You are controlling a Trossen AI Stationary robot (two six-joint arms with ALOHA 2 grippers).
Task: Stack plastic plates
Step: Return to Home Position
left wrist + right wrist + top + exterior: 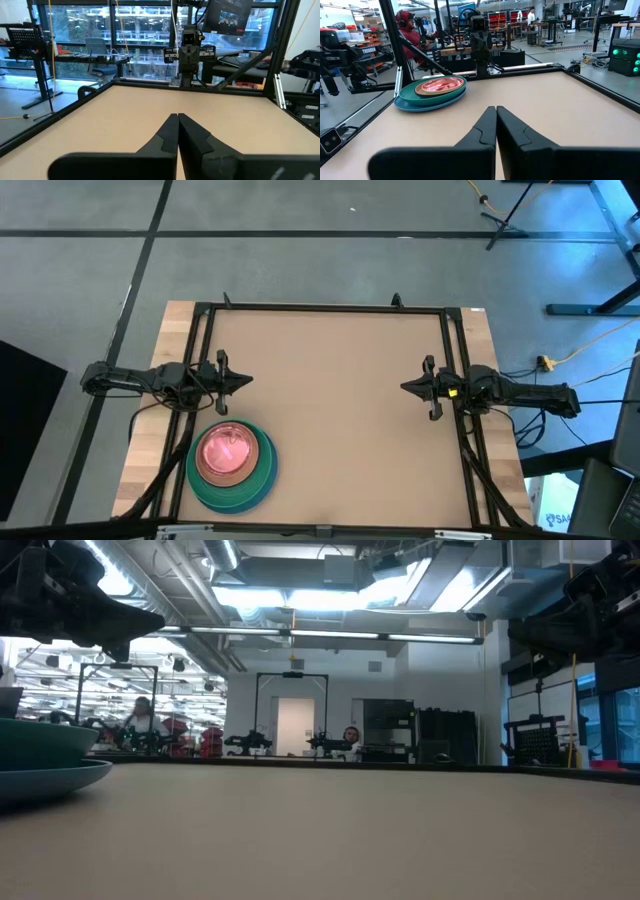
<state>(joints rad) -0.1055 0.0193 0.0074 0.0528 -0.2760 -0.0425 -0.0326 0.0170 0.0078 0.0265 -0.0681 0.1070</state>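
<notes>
Since every plate in view already sits in one pile, the job looks finished, and both arms hang above the table (340, 410). The plastic plates (231, 465) rest close to its left edge, near the corner at the bottom of the high view. The blue plate (258, 500) is lowest, then come the teal plate (203, 488), the peach plate (260, 452) and the pink plate (225, 448) on top; any plates between them cannot be seen. They are probably light, stiff and rather slippery, so a pinch on the raised rim seems the best hold. The left gripper (246, 380) hovers at the left edge just beside the pile, and the right gripper (405, 387) at the right edge, each with fingers pressed together and empty.
</notes>
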